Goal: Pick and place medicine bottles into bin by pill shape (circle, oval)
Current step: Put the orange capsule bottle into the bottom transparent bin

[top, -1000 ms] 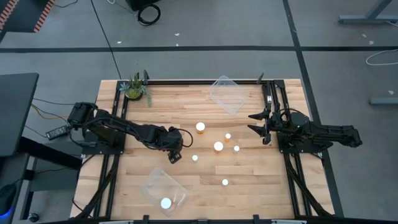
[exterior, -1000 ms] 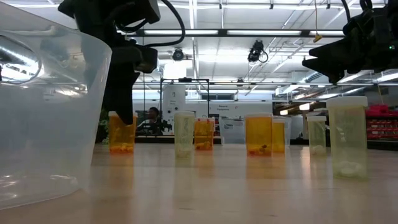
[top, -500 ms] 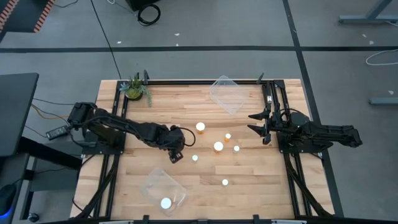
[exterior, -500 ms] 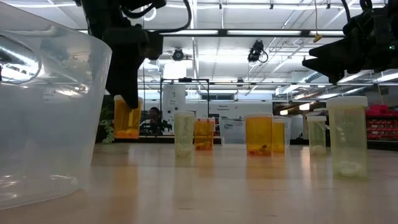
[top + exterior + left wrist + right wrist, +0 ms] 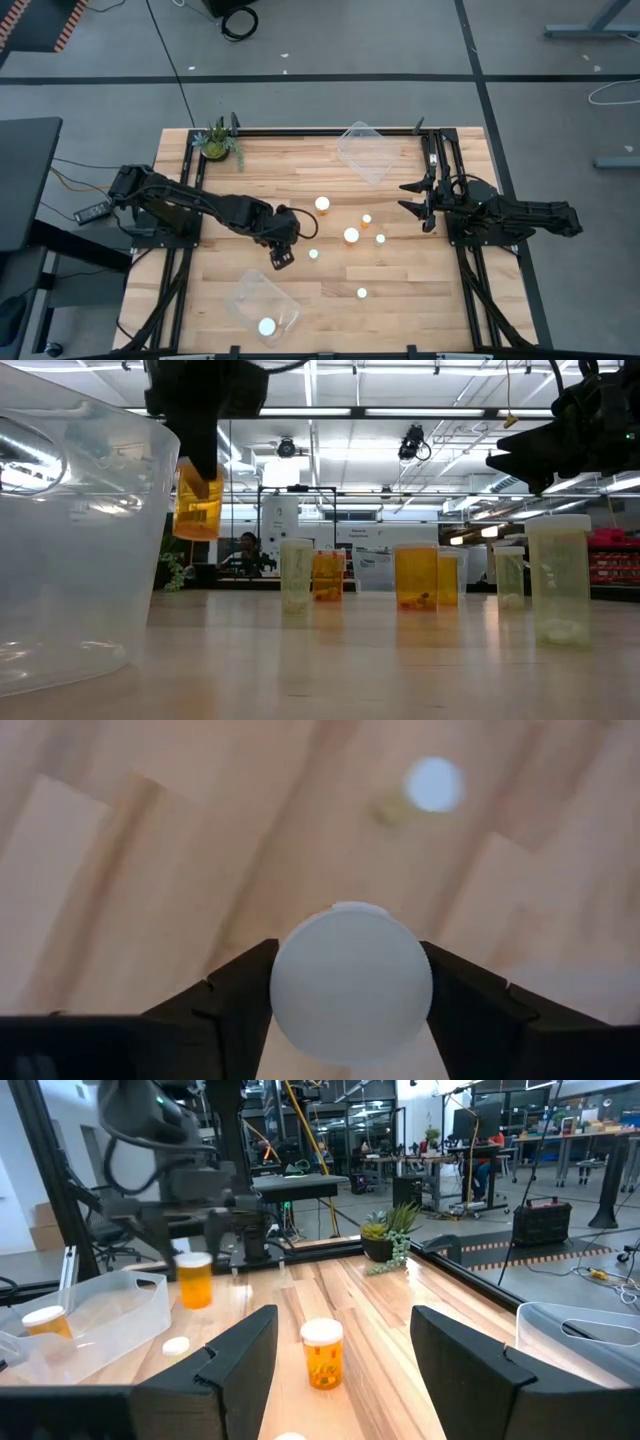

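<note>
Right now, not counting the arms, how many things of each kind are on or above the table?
Medicine bottles: 8 (6 standing on the table, 1 in a bin, 1 held by the left pincer)
Clear bins: 2
Potted plant: 1
Total: 11

Grey concrete floor (image 5: 330, 40) around wooden butcher-block table (image 5: 300, 170), crossed by dark tape lines (image 5: 300, 78). Coiled black cable (image 5: 239, 22) lay on floor beyond table's far edge. Dark desk surface (image 5: 22, 180) stood beside table's left edge. Ceiling carried long strip lights (image 5: 400, 412) and exposed beams. Beyond table: workbenches (image 5: 520, 1142) with monitors, red shelving (image 5: 612, 565), seated person (image 5: 246, 550) far off. Small green potted plant (image 5: 218, 142) sat at table's far left corner.
</note>
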### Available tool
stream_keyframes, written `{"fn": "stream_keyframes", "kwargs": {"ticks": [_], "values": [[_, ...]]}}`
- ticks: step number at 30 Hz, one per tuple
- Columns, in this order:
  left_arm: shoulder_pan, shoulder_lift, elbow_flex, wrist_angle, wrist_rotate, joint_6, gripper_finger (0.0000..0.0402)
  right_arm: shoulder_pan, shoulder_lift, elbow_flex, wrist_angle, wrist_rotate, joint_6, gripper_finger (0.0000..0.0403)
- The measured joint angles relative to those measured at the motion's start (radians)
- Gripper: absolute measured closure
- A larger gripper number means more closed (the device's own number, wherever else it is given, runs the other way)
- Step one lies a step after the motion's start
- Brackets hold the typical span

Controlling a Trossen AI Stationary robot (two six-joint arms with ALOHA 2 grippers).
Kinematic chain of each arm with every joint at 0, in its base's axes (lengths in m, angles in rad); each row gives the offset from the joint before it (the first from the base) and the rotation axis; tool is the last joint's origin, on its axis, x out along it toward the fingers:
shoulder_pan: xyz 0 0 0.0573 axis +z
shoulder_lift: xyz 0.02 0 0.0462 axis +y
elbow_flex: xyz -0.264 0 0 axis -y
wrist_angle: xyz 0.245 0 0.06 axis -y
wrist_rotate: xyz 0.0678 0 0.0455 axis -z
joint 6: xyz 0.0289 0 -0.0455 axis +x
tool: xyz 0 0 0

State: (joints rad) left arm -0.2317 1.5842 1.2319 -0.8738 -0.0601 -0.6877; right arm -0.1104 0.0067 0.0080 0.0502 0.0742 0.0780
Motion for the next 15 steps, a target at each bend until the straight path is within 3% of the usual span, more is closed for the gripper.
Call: {"fn": "stream_keyframes", "kwargs": {"ticks": [8, 15], "values": [[-0.074, 0.0, 0.074, -0.015, 0.085, -0.058, 0.0184, 0.0, 0.0, 0.0, 0.0, 0.0, 0.0, 0.0166], [-0.155, 0.0, 0.087, -0.016, 0.093, -0.17, 0.0158, 0.0, 0.0, 0.0, 0.0, 0.0, 0.0, 0.0166]]}}
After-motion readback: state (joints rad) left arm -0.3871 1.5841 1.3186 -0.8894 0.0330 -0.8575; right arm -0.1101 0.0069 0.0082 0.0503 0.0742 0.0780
